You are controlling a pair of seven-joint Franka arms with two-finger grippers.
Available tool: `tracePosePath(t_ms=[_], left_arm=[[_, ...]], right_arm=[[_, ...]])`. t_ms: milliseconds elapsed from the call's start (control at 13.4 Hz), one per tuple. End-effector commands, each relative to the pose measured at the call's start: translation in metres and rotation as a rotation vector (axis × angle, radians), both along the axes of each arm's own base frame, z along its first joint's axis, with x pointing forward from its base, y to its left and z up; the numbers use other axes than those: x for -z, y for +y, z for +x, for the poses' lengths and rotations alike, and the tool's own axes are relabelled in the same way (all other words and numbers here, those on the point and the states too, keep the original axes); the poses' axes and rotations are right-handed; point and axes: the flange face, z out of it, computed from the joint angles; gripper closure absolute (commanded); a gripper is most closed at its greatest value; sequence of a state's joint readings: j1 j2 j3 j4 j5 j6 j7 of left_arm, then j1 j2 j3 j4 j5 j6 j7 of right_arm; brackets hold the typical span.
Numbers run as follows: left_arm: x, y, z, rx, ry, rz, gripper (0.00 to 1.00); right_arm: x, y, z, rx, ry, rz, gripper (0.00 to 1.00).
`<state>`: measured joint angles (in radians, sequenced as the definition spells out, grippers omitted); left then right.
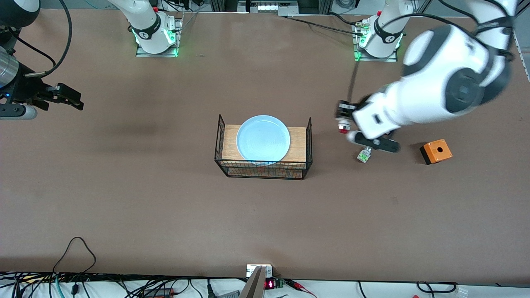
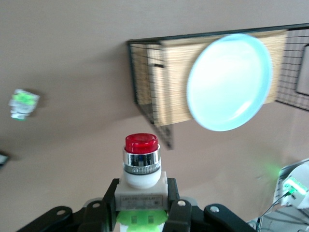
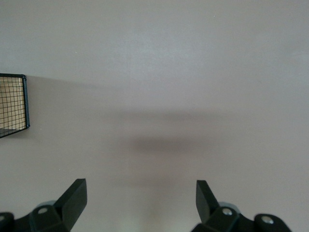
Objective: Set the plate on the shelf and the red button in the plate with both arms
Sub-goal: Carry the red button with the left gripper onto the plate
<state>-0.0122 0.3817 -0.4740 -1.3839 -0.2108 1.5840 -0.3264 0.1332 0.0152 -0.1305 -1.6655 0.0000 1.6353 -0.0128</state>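
One relation decides your next move: the plate (image 1: 263, 138), lying on the wooden top of the wire rack (image 1: 263, 170), sits ahead of the left claw (image 1: 343, 121), toward the right arm's end of the worktop (image 1: 165, 198). Your left claw is pinching the red button (image 2: 141, 164) by its white body, long axis running out from the claw, red cap leading toward the rack. Your right claw (image 3: 140, 195) waits spread and empty over bare worktop.

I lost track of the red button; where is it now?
The red button is clamped in the left end effector, held up over bare table between the wire rack and the orange box.
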Motion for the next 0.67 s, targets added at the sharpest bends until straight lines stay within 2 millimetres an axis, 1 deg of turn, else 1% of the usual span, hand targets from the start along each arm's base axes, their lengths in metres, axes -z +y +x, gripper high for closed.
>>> tracePosePath(t_ms=[0,75,149,224,298,447,522,596], left_arm=[[0.014,-0.062,-0.007,-0.069,-0.035,0.009,1.0],[0.026,-0.085,-0.011,-0.096,-0.059,0.031,1.0],[0.042,-0.108,-0.015,-0.104,-0.089,0.069,1.0],[0.061,-0.137,-0.024,-0.107,-0.125,0.109,1.0],[0.076,-0.154,-0.025,-0.105,-0.171,0.121,1.0],[0.106,-0.181,-0.026,-0.109,-0.215,0.09,1.0],[0.119,-0.188,-0.025,-0.116,-0.228,0.077,0.99],[0.129,-0.195,-0.026,-0.11,-0.249,0.09,0.99]], right_arm=[[-0.007,0.0,-0.003,-0.007,-0.001,-0.014,0.0],[-0.007,0.001,-0.003,-0.01,-0.001,-0.014,0.0],[-0.009,0.001,-0.003,-0.01,-0.004,-0.014,0.0],[-0.008,0.001,-0.003,-0.01,-0.001,-0.014,0.0],[-0.008,0.002,-0.003,-0.012,-0.001,-0.014,0.0],[-0.008,0.001,-0.003,-0.01,-0.001,-0.014,0.0],[-0.008,0.001,-0.003,-0.01,-0.001,-0.014,0.0],[-0.008,0.001,-0.003,-0.01,-0.002,-0.014,0.0]])
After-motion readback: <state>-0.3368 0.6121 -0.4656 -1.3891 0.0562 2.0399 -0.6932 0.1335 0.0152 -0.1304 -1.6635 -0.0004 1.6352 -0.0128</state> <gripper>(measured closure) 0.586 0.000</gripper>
